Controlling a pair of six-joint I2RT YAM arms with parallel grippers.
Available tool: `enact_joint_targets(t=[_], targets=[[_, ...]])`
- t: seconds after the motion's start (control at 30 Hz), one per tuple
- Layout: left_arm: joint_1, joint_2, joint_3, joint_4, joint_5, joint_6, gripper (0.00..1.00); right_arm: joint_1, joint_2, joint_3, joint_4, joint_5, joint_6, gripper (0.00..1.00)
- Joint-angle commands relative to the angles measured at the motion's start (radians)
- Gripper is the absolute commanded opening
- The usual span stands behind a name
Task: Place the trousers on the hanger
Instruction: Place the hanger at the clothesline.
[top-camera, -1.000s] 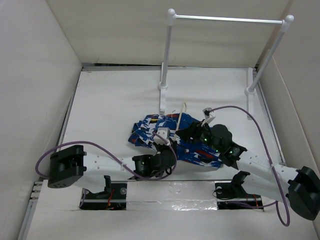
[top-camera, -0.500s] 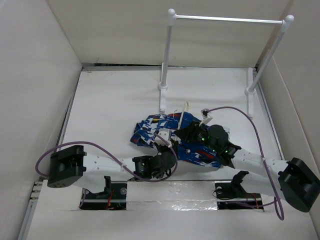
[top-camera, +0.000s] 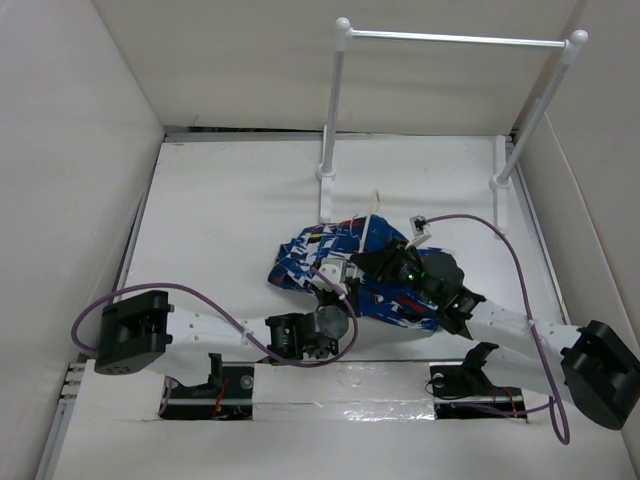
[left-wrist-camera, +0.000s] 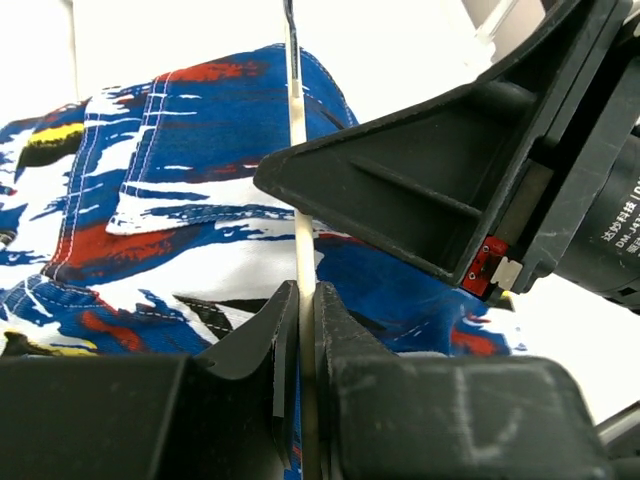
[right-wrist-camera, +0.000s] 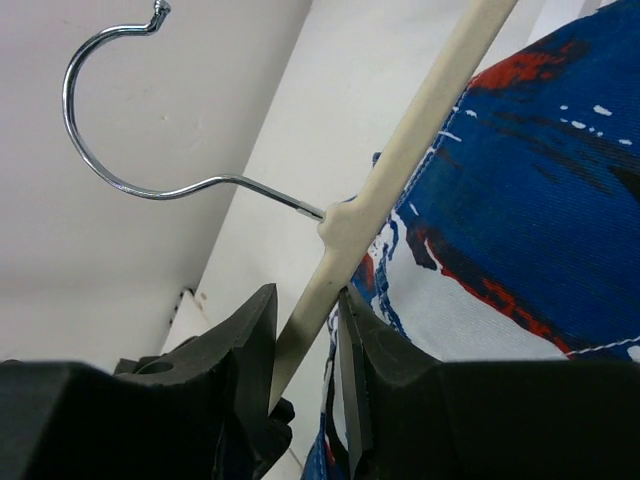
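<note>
The blue splashed trousers (top-camera: 300, 258) hang over the hanger above the white table floor, between the two arms. The thin cream hanger (top-camera: 372, 220) sticks up out of the cloth, tilted toward the rack. My left gripper (top-camera: 328, 284) is shut on the hanger's bar (left-wrist-camera: 296, 150) over the trousers (left-wrist-camera: 180, 200). My right gripper (top-camera: 368, 262) is shut on the hanger's arm (right-wrist-camera: 420, 110) just below the wire hook (right-wrist-camera: 270, 194), with the trousers (right-wrist-camera: 520, 180) draped against that arm. The lower part of the hanger is hidden in the cloth.
A white two-post rack with a metal rail (top-camera: 450, 40) stands at the back right, and its left foot (top-camera: 325, 195) is close behind the trousers. White walls (top-camera: 70, 150) close in the left, back and right sides. Purple cables (top-camera: 200, 295) loop off both arms.
The hanger's free end has risen and moved back toward the rack. The trousers have shifted slightly right with it. My left gripper stays closed on the hanger, and my right gripper has just closed on it.
</note>
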Motion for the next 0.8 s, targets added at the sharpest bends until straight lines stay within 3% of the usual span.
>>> enact_joint_targets(t=[0.0, 0.1, 0.13, 0.27, 0.37, 0.6, 0.77], targets=[[-0.018, -0.054, 0.05, 0.198, 0.024, 0.044, 0.0, -0.014, -0.056, 0.009, 0.11, 0.0, 0.0, 0.04], [-0.018, -0.068, 0.091, 0.229, 0.056, 0.113, 0.1, -0.079, -0.118, 0.058, 0.064, -0.02, 0.017, 0.0], [-0.018, -0.071, 0.107, 0.242, 0.064, 0.133, 0.19, -0.1, -0.132, 0.07, 0.049, -0.031, 0.02, 0.0], [-0.018, -0.095, 0.165, 0.252, 0.072, 0.214, 0.38, -0.223, -0.182, 0.153, 0.007, -0.134, 0.037, 0.0], [-0.018, -0.118, 0.202, 0.25, 0.078, 0.286, 0.47, -0.318, -0.194, 0.214, -0.012, -0.198, 0.046, 0.0], [-0.018, -0.253, 0.176, 0.192, 0.073, 0.271, 0.56, -0.539, -0.128, 0.36, 0.006, -0.355, 0.109, 0.0], [-0.018, -0.337, 0.092, 0.148, 0.084, 0.182, 0.56, -0.659, 0.005, 0.506, 0.083, -0.502, 0.173, 0.0]])
